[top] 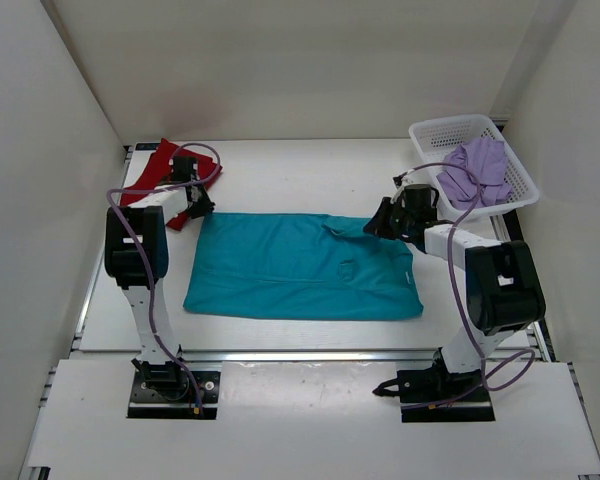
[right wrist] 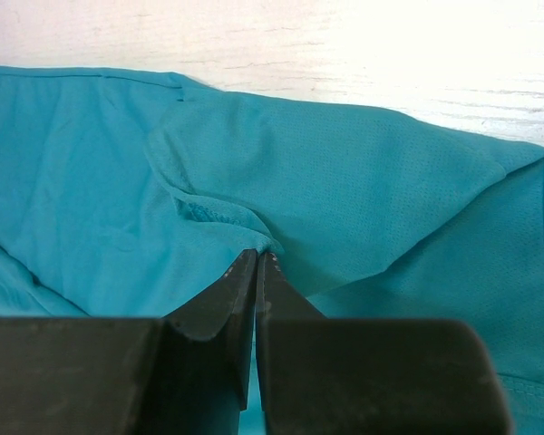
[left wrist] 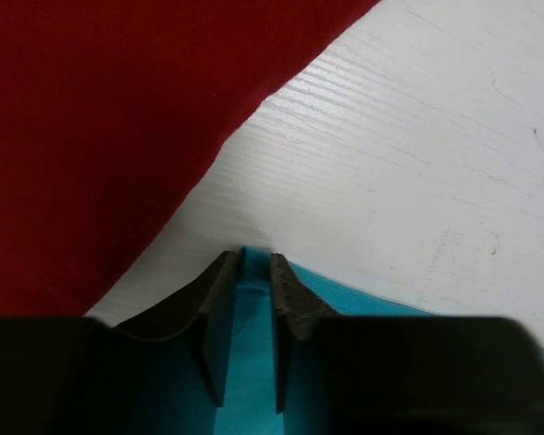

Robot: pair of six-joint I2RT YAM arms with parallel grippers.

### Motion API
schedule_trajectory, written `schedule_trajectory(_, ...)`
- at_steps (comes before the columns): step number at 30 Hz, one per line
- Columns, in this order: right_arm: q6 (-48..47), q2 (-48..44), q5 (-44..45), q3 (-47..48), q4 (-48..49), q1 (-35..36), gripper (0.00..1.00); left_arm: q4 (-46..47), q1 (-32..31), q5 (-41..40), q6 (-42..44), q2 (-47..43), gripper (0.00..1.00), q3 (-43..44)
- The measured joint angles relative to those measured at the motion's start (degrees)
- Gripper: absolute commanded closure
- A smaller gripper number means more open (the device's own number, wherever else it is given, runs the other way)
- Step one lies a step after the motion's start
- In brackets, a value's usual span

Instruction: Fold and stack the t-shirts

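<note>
White table [top: 310,170]: red shirt [top: 160,160] beside left gripper [left wrist: 257,263] (narrow, astride teal shirt [top: 290,270] corner); right gripper [right wrist: 257,258] pinches its soft fold; lavender shirt [top: 477,170] in mesh basket [top: 445,128].

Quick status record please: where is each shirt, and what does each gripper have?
teal shirt: spread flat, mid-workspace
red shirt: bunched, far left corner
lavender shirt: inside white basket, far right
left gripper: jaws slightly apart, teal shirt's far left corner between them
right gripper: shut, pinching a fold of the teal shirt's far right side
stack: not started
</note>
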Motion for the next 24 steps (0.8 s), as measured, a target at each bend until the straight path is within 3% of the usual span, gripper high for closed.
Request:
schedule_trajectory(2,0.1,-0.3,-0.2,-0.1,0.2,0.0,1.0,0.0,-0.1,0.0,0.0,0.1,0.75,0.1)
schedule_trajectory(6,0.3,-0.8,-0.3,-0.2,0.5,-0.1,1.0,0.0,-0.3,0.0,-0.2,0.3,0.99,0.3)
schedule_trajectory(17,2.2,-7.5,0.0,-4.2,0.8,-1.9,1.0,2.6,-0.6,-0.1,-1.6,-2.7,1.0,-3.2)
schedule_trajectory(24,4.4,-18.4,0.8,-11.0,-0.5,-3.5,1.0,4.7,-0.8,-0.1,-2.6,-12.1,1.0,-9.2)
